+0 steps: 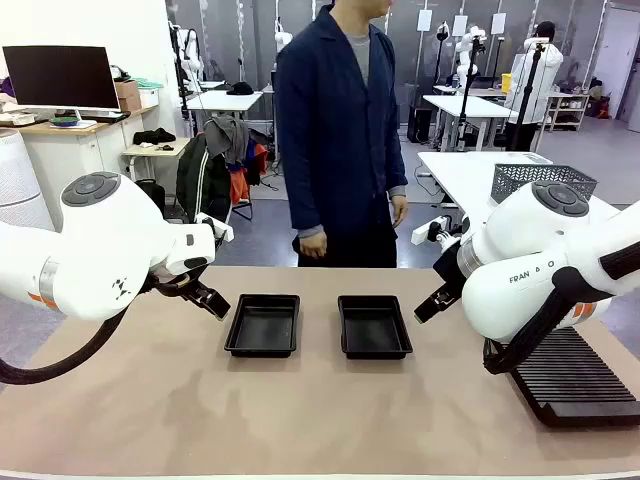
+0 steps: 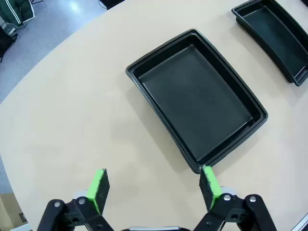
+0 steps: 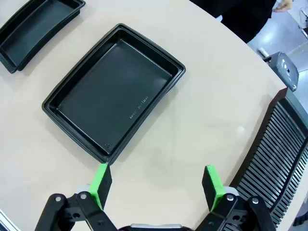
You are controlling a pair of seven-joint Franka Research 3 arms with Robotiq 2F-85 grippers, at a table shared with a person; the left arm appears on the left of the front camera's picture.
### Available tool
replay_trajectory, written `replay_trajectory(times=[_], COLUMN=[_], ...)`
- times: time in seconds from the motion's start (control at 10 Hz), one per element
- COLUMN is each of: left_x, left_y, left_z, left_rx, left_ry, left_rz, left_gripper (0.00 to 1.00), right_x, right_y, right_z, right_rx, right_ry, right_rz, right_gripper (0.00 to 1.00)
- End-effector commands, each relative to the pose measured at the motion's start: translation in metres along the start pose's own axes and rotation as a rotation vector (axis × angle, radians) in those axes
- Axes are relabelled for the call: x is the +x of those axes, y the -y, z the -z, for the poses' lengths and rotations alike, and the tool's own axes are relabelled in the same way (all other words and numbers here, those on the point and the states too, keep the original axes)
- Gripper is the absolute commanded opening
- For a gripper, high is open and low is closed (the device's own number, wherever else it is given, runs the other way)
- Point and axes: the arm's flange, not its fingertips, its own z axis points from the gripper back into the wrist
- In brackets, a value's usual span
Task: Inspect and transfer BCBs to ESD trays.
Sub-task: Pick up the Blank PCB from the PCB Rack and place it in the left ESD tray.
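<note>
Left tray (image 1: 263,325) and right tray (image 1: 374,326) lie side by side mid-bench (image 1: 320,420), long axes pointing toward the person (image 1: 340,130). Left gripper (image 2: 154,185) and right gripper (image 3: 156,180) hover wide open, each just outside its nearer tray.

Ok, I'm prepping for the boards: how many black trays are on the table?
2. The left tray lies mid-table on the robot's left; the right tray is beside it, with a gap between them. Both are empty.

The left claw (image 2: 155,182) and right claw (image 3: 156,180) both angle downward, jaws spread wide apart.
</note>
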Motion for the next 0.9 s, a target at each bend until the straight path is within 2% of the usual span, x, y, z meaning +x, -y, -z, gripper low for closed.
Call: replay_trajectory(times=[0.0, 0.7, 0.8], left_x=[0.0, 0.0, 0.006], left_y=[0.0, 0.001, 0.001], left_z=[0.0, 0.0, -0.015], left_rx=[0.0, 0.0, -0.063], left_ry=[0.0, 0.0, -0.037], left_rz=[0.0, 0.002, -0.063], left_gripper=[1.0, 1.0, 1.0], right_x=[0.0, 0.0, 0.0], right_y=[0.0, 0.0, 0.0], right_z=[0.0, 0.0, 0.0], right_rx=[0.0, 0.0, 0.0], right_ry=[0.0, 0.0, 0.0], right_rz=[0.0, 0.0, -0.001], right_gripper=[1.0, 1.0, 1.0])
